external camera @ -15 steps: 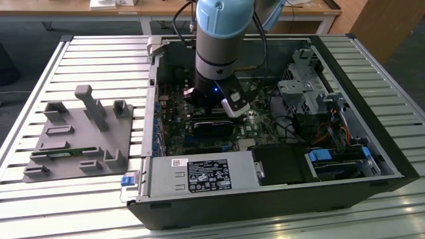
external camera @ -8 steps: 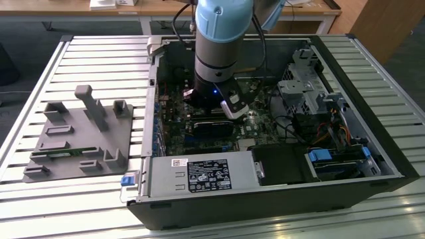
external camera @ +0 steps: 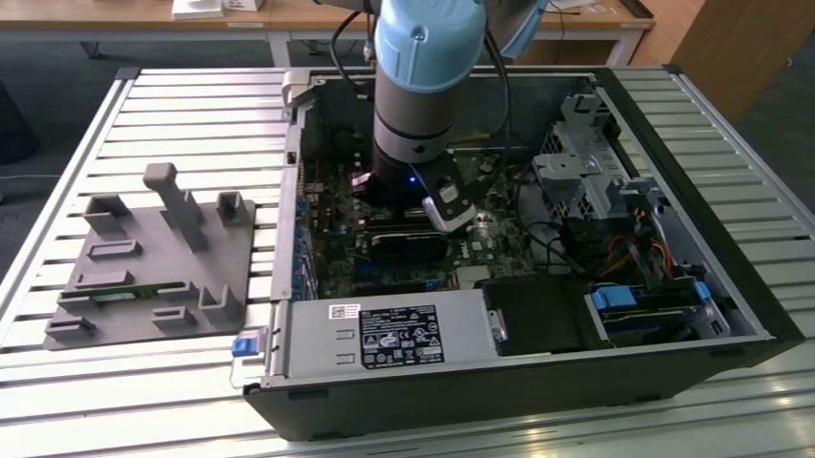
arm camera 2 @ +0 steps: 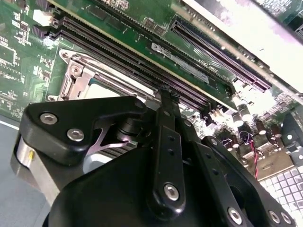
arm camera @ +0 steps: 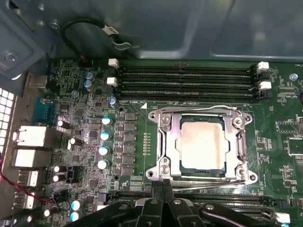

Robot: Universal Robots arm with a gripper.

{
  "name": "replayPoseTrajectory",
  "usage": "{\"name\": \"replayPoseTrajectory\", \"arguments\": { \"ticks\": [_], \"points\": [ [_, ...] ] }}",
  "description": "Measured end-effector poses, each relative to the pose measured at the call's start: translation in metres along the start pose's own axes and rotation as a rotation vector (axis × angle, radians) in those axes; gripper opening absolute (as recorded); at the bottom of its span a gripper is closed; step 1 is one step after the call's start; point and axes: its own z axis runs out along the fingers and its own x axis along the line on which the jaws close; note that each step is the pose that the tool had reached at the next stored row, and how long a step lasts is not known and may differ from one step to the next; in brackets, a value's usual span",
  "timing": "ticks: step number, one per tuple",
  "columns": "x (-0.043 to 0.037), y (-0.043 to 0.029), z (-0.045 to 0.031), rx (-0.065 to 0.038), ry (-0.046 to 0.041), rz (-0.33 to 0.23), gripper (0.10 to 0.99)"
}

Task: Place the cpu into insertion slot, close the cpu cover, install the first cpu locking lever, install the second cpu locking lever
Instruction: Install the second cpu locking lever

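Cpu point(arm camera: 202, 144) lies flat in the insertion slot point(arm camera: 166, 142) under the closed cpu cover point(arm camera: 239, 142) in the first wrist view, square, no long axis; gripper point(arm camera: 162, 185) fingertips together beside it. Exterior view: computer case point(external camera: 510, 382) on a slatted table point(external camera: 153, 105).

Pale brushed metal on the chip point(arm camera: 202, 144), a dull, faintly mottled sheen at centre frame in the first wrist view. Round it the cover frame point(arm camera: 166, 142) is bright bare steel, smooth and reflective. The green board point(arm camera: 284, 137) looks lacquered, slightly glossy. Lower frame, the gripper point(arm camera: 162, 188) is black, matt, plastic-looking, with shiny metal screws in the second wrist view. In the exterior view, the arm point(external camera: 427, 57) has a smooth light-blue shell, the holder point(external camera: 153, 258) at left is matt grey plastic, the table point(external camera: 76, 143) is ribbed silvery metal.
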Motion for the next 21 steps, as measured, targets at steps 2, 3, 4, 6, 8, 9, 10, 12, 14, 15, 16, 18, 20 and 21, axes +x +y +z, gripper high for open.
{"name": "replayPoseTrajectory", "arguments": {
  "ticks": [2,3,4,6,8,9,10,12,14,15,16,18,20,21],
  "points": [
    [0.0005,-0.0008,0.0003,-0.006,0.0,0.0,0.106],
    [0.0007,-0.0014,0.0004,-0.009,0.0,0.0,0.106],
    [0.0008,-0.0021,0.0006,-0.011,0.0,0.0,0.106],
    [0.0011,-0.0039,0.001,-0.016,-0.0001,0.0,0.106],
    [0.0016,-0.0058,0.0013,-0.021,-0.0002,0.0,0.106],
    [0.002,-0.0064,0.0014,-0.023,-0.0001,0.0,0.106],
    [0.0023,-0.0068,0.0017,-0.026,-0.0001,-0.001,0.106],
    [0.0029,-0.0074,0.0028,-0.032,-0.0001,-0.001,0.106],
    [0.0036,-0.0078,0.0038,-0.04,-0.0002,-0.001,0.106],
    [0.004,-0.0079,0.0042,-0.047,-0.0002,-0.001,0.106],
    [0.0042,-0.008,0.0047,-0.051,-0.0002,-0.001,0.106],
    [0.0045,-0.0083,0.0059,-0.058,-0.0003,-0.001,0.106],
    [0.0047,-0.0086,0.007,-0.063,-0.0002,-0.001,0.106],
    [0.0048,-0.0087,0.0075,-0.066,-0.0003,-0.001,0.106]
  ]
}}
